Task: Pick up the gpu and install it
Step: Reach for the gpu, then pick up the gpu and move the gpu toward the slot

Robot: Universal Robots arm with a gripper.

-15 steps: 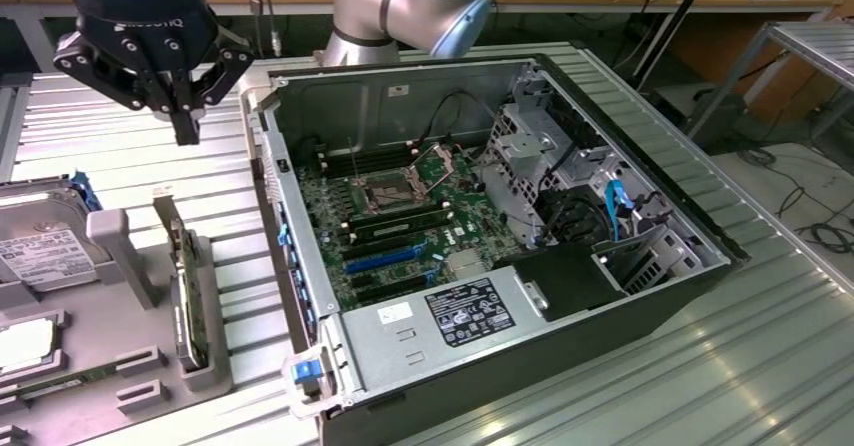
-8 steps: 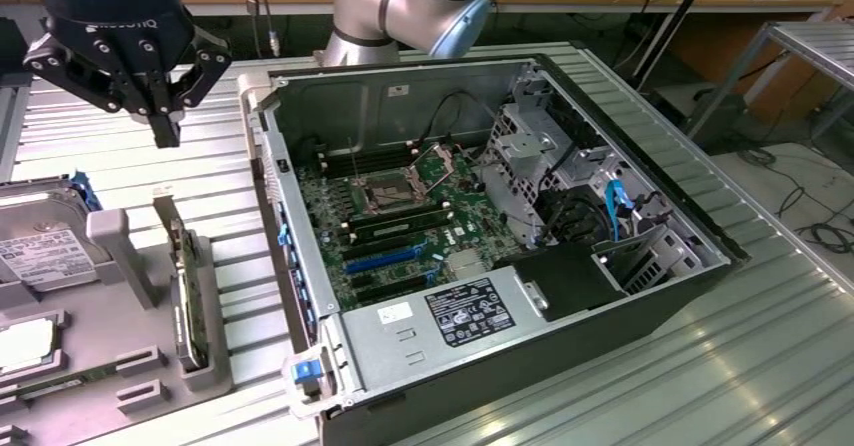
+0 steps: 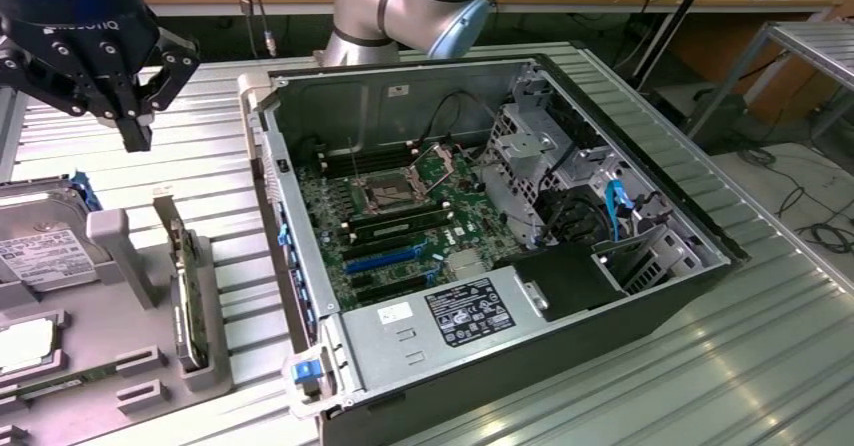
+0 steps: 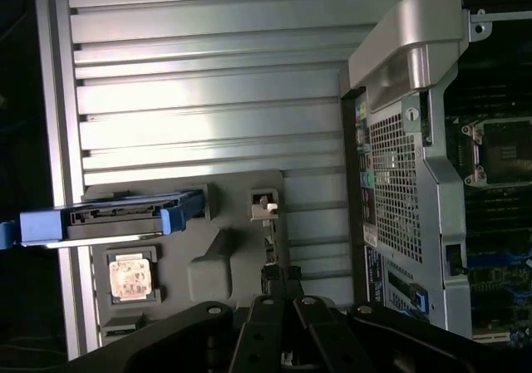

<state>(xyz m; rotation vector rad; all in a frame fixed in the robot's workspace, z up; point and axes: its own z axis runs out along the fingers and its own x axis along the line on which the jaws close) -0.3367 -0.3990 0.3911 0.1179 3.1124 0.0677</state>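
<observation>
Grey plastic forms the tray point(image 3: 114, 256) at the exterior view's left of the ribbed metal counter point(image 3: 747, 366). The gpu point(image 3: 191, 306) stands on edge in one of the tray's slots, with its silver bracket at the end nearer the gripper point(image 3: 135, 141). The card is seen edge-on, so its fan face is hard to make out. In the wrist view the gpu point(image 4: 264, 208) is little more than a thin dark line below a bright bracket, and the gripper point(image 4: 280, 277) covers its near part.

The gripper hangs above the counter just past the tray, apart from the card, with its jaws closed on nothing. A hard drive point(image 3: 40, 251) beside the card is cut off by the picture edge. The open computer case point(image 3: 534, 216) lies at the exterior view's right of the tray and hides the foot of the arm point(image 3: 400, 6).
</observation>
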